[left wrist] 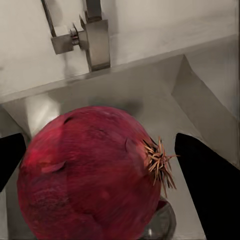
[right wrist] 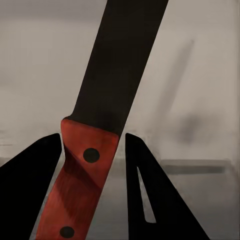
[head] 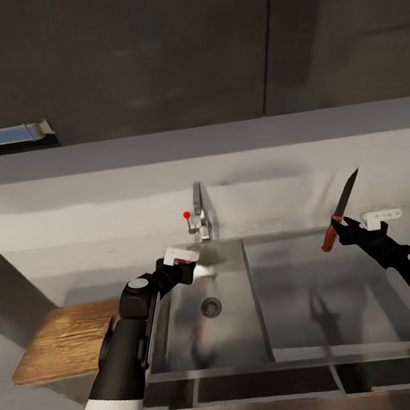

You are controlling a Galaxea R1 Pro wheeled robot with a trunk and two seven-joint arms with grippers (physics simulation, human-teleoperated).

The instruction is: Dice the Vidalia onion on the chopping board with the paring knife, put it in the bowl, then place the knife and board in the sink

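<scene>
Onion [left wrist: 87, 175] clamped in left gripper [head: 182, 259] above sink [head: 243, 318] | paring knife [head: 342, 208] clamped in right gripper [head: 342, 226]

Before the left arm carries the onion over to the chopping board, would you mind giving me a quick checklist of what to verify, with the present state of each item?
1. Onion between the left gripper fingers: ok, it sits between both dark fingers, above the sink basin.
2. Grip firm enough to carry: cannot tell, contact on the far side is hidden.
3. Paring knife secured: ok, the right gripper is shut on its red handle, blade pointing up.
4. Knife clear of the left arm's path: ok, it is held over the drainboard, on the other side from the board.
5. Chopping board free to receive the onion: ok, its visible surface is bare.
</scene>
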